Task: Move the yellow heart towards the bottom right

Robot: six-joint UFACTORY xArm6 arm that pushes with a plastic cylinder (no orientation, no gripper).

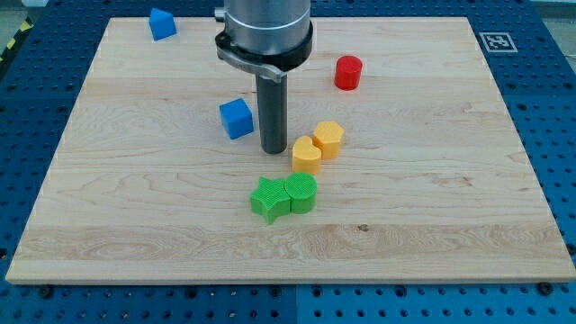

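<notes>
The yellow heart (306, 155) lies near the board's middle, touching a yellow hexagon-like block (328, 139) at its upper right. My tip (274, 149) stands on the board just left of the yellow heart, a small gap apart. A blue cube (237, 118) lies to the tip's left.
A green star (269, 199) and a green round block (301, 193) touch each other just below the heart. A red cylinder (348, 72) lies at the upper right. A blue block (162, 23) lies at the top left. The wooden board (450, 225) sits on a blue perforated table.
</notes>
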